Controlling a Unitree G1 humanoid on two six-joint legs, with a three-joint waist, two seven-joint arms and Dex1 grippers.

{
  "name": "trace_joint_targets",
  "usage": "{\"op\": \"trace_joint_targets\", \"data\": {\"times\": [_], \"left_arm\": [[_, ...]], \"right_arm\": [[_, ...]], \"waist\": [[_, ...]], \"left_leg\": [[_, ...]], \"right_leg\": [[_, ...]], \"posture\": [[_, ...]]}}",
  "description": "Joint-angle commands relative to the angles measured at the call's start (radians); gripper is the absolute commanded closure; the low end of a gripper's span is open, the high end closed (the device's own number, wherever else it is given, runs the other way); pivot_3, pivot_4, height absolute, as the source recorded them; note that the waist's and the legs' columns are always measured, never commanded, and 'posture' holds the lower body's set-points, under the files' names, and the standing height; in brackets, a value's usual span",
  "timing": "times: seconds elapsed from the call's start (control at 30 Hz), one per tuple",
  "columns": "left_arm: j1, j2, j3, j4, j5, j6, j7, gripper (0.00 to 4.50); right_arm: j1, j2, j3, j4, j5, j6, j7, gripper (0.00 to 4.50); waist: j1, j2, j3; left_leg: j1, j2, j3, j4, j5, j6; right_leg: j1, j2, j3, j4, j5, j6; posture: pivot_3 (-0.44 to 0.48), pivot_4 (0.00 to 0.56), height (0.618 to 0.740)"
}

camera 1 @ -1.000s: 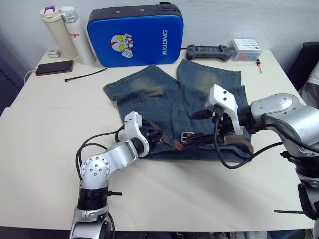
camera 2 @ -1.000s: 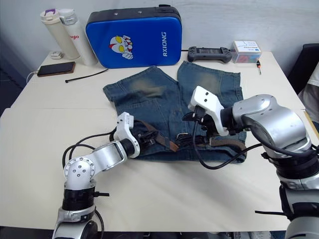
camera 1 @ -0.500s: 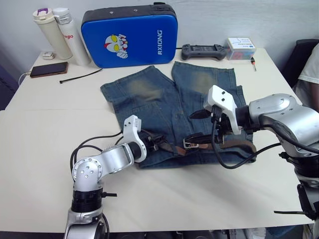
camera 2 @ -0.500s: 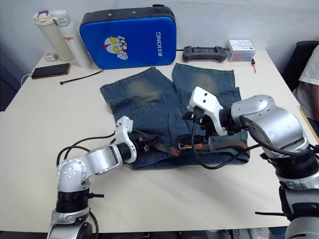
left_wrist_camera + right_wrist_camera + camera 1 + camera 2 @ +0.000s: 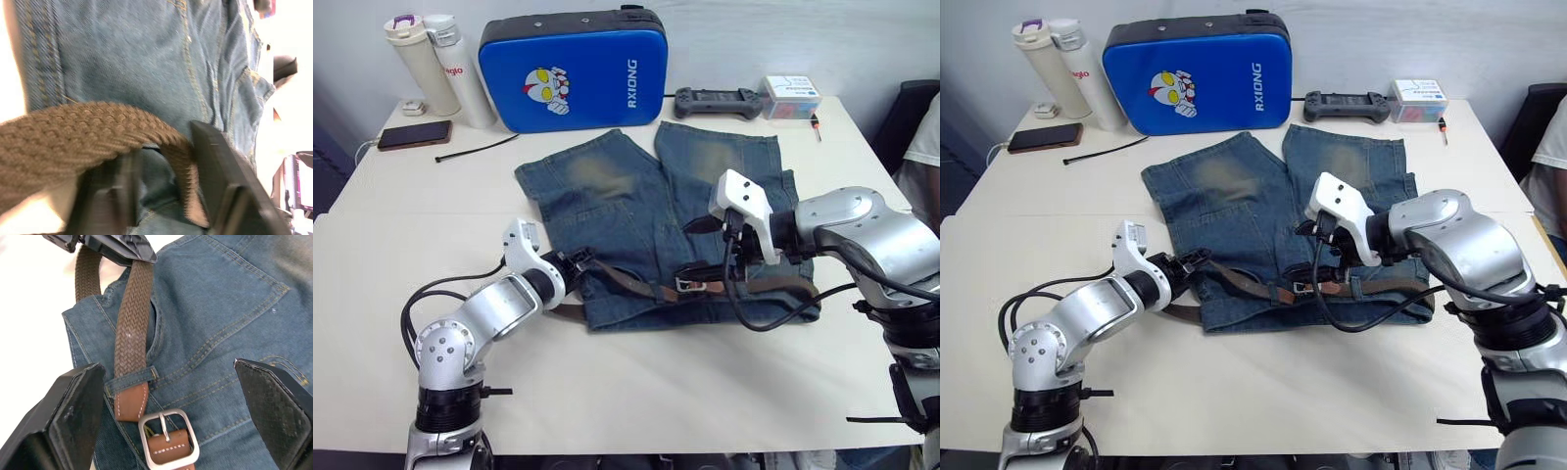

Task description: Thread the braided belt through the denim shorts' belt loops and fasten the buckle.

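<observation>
Threading is the step in hand: on the bench (image 5: 636, 392), I have the left end effector (image 5: 570, 264) closing on the braided belt (image 5: 626, 284) at the shorts' (image 5: 607, 206) left waistband corner, the strap running from there along the waistband toward the buckle (image 5: 689, 285). In the right wrist view the tan leather tip (image 5: 131, 404) sits under one belt loop (image 5: 132, 378), just beside the silver buckle, and the strap is not yet through the frame. My right end effector (image 5: 171, 426) hovers over the buckle with its fingers spread wide apart, holding nothing.

Next, I judge, the right fingers must drop and close on the tip or buckle while the left feeds slack, so the tip can pass into the frame.

The left arm lies low across the bench, elbow bent, wrist turned toward the shorts. The right arm reaches in from the side, forearm level, wrist angled down over the waistband.
</observation>
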Motion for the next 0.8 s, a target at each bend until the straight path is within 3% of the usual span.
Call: {"op": "trace_joint_targets", "data": {"times": [0.03, 0.4, 0.7, 0.8], "left_arm": [[-0.012, 0.013, -0.034, -0.043, -0.025, -0.032, 0.003, 4.45], [-0.075, 0.036, -0.19, 0.043, -0.009, 0.024, -0.072, 4.48], [-0.021, 0.089, -0.136, 0.012, -0.108, -0.045, -0.029, 4.48], [0.046, 0.057, -0.121, -0.058, -0.146, -0.1, 0.033, 4.48]], "right_arm": [[-0.02, 0.003, -0.009, -0.008, -0.011, -0.019, -0.003, 0.0], [-0.012, -0.006, -0.033, -0.033, -0.008, 0.01, -0.022, 0.0], [0.01, -0.02, -0.061, -0.065, 0.009, 0.046, -0.038, 0.0], [0.014, -0.018, -0.064, -0.069, 0.012, 0.047, -0.044, 0.0]], "waist": [[0.0, 0.0, 0.0], [0.001, 0.0, 0.0], [-0.003, 0.0, 0.0], [-0.001, 0.0, 0.0]], "left_leg": [[0.0, 0.0, 0.0, 0.0, 0.0, 0.0], [0.0, 0.0, 0.0, 0.0, 0.0, 0.0], [0.0, 0.0, 0.0, 0.0, 0.0, 0.0], [0.0, 0.0, 0.0, 0.0, 0.0, 0.0]], "right_leg": [[0.0, 0.0, 0.0, 0.0, 0.0, 0.0], [0.0, 0.0, 0.0, 0.0, 0.0, 0.0], [0.0, 0.0, 0.0, 0.001, 0.0, 0.0], [0.0, 0.0, 0.0, 0.001, 0.0, 0.0]], "posture": [[0.0, 0.15, 0.74], [0.0, 0.15, 0.74], [0.0, 0.15, 0.74], [0.0, 0.15, 0.74]]}}
